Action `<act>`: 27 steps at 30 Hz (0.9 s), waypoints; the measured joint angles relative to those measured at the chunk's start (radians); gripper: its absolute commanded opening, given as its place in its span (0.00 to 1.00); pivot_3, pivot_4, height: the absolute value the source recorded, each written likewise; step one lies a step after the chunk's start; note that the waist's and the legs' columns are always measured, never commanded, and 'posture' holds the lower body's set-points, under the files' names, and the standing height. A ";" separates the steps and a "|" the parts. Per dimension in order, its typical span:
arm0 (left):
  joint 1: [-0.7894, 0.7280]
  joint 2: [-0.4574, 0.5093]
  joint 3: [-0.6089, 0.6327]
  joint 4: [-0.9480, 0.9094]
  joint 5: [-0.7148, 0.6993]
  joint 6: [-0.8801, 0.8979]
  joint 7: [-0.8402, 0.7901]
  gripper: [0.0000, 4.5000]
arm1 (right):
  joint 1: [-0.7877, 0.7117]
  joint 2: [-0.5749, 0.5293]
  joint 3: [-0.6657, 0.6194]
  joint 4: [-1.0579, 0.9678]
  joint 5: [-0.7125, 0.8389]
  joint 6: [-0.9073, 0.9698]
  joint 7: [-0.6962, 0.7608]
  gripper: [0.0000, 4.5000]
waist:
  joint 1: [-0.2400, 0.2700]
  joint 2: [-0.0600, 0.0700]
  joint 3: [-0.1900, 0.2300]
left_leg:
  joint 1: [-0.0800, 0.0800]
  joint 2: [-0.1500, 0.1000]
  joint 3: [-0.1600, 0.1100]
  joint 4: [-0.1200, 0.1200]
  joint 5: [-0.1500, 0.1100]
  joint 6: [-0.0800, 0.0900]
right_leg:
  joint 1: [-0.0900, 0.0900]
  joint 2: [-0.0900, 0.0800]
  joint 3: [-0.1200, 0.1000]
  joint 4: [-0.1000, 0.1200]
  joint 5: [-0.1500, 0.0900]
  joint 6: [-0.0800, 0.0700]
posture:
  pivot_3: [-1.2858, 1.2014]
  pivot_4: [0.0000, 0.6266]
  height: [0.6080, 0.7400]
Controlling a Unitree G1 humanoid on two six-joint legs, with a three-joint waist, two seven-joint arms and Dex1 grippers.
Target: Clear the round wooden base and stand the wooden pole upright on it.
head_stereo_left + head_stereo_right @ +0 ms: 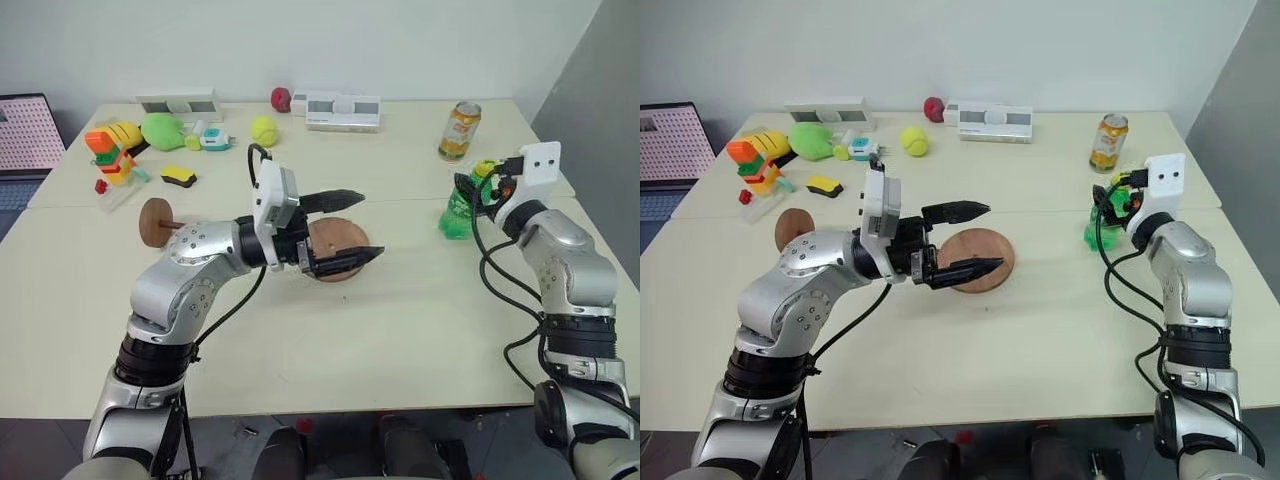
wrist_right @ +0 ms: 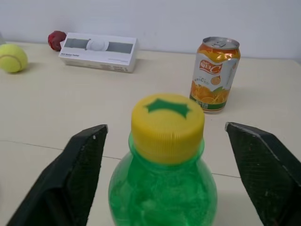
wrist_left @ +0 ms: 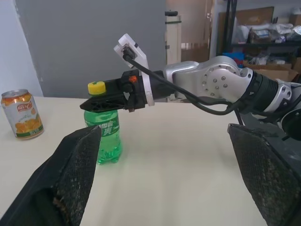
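Observation:
The round wooden base (image 1: 338, 236) lies flat mid-table, partly hidden by my left gripper (image 1: 372, 224), which hovers well above it, open and empty, pointing right. The wooden pole (image 1: 155, 221) lies at the left behind my left arm. Its small end disc faces me and most of the rod is hidden. A green bottle (image 1: 455, 216) with a yellow cap (image 2: 167, 125) stands on the table at the right, off the base. My right gripper (image 2: 171, 155) is open, one finger on each side of the bottle's neck, with gaps to it on both sides.
An orange drink can (image 1: 459, 130) stands behind the bottle. Along the far edge lie a white box (image 1: 343, 110), a tennis ball (image 1: 263, 130) and a red ball (image 1: 281, 98). Coloured toys (image 1: 115, 152) crowd the far left corner.

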 measured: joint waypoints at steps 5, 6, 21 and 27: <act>0.022 0.045 0.018 -0.043 -0.041 0.087 0.017 1.00 | 0.002 -0.001 -0.044 -0.136 0.075 0.058 0.007 0.99 | -0.001 0.000 0.000 | 0.000 0.000 -0.001 0.000 0.000 0.000 | 0.000 0.000 0.000 0.000 0.000 0.000 | 0.52 0.24 1.00; 0.029 0.061 0.031 -0.057 -0.057 0.121 0.027 1.00 | -0.003 -0.001 -0.062 -0.176 0.108 0.079 0.007 0.99 | -0.001 0.000 0.000 | 0.000 0.000 -0.001 0.000 0.000 0.000 | 0.000 0.000 -0.001 0.000 0.000 0.000 | 0.52 0.24 1.00; 0.368 -0.416 0.555 -0.065 -0.243 0.237 0.869 1.00 | 0.095 -0.183 0.245 -0.454 0.314 0.221 0.377 0.99 | 0.029 -0.001 -0.002 | -0.004 -0.001 -0.004 0.013 -0.003 0.006 | 0.002 -0.001 -0.003 0.001 0.002 0.002 | 0.52 0.24 1.00; 0.301 -0.498 0.657 0.079 -0.330 0.136 0.966 1.00 | 0.082 -0.176 0.292 -0.466 0.294 0.174 0.423 0.99 | 0.055 -0.003 -0.003 | -0.001 -0.002 -0.005 0.014 -0.003 0.006 | 0.008 -0.002 -0.005 -0.002 0.003 0.004 | 0.52 0.24 1.00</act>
